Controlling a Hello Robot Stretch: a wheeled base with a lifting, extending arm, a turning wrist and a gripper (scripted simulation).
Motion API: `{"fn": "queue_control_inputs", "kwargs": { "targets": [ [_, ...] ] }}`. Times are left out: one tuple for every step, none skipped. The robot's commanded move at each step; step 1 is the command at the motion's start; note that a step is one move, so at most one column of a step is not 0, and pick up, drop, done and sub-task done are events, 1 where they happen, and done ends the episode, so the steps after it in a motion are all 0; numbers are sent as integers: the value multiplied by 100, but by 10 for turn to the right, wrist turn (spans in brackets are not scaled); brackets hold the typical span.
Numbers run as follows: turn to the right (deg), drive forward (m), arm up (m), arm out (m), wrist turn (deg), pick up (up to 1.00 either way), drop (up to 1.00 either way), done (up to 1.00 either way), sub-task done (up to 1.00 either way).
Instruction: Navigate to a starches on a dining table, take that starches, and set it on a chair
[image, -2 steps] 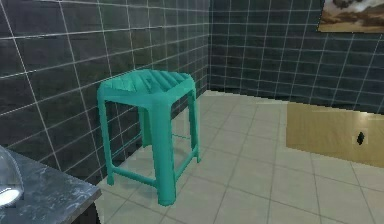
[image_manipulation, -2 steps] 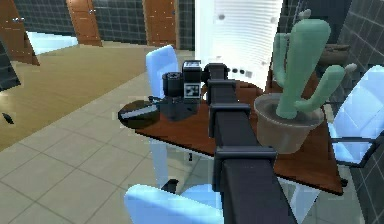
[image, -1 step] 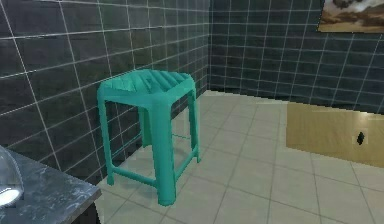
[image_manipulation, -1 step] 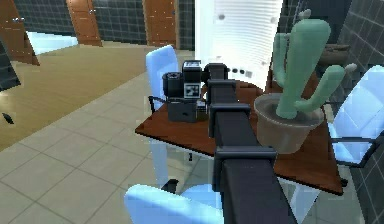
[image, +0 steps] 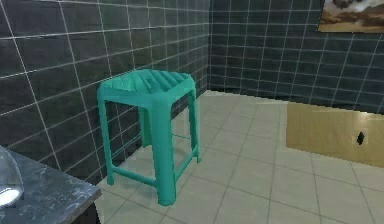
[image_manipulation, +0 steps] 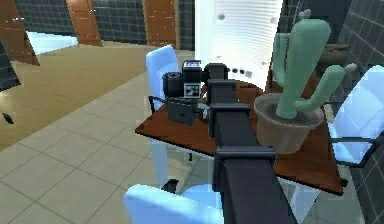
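Gripper: at the dining table's left end; cannot tell whether it grasps anything.
Starches: cannot tell them from the dark shapes by the gripper.
Cactus: potted, on the dining table.
Chairs: pale, around the dining table.
Stool: teal, beside the tiled wall.

Soft even light (dimmer near dark tiled walls); white panel glares brightly.

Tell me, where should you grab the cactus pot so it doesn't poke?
By the pot, not the cactus. Its wall is round and bare, while the plant's arms spread above the rim. I'd come in low from the side, since from above the arms would likely block the way.
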Motion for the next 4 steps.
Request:
{"fn": "queue_control_inputs", "kwargs": {
  "targets": [
    [0,0,-34,0,0,0,0,0,0],
    [0,0,-50,0,0,0,0,0,0],
    [0,0,0,0,0,0,100,0,0],
    [0,0,0,-10,0,0,0,0,0]
  ]
}}
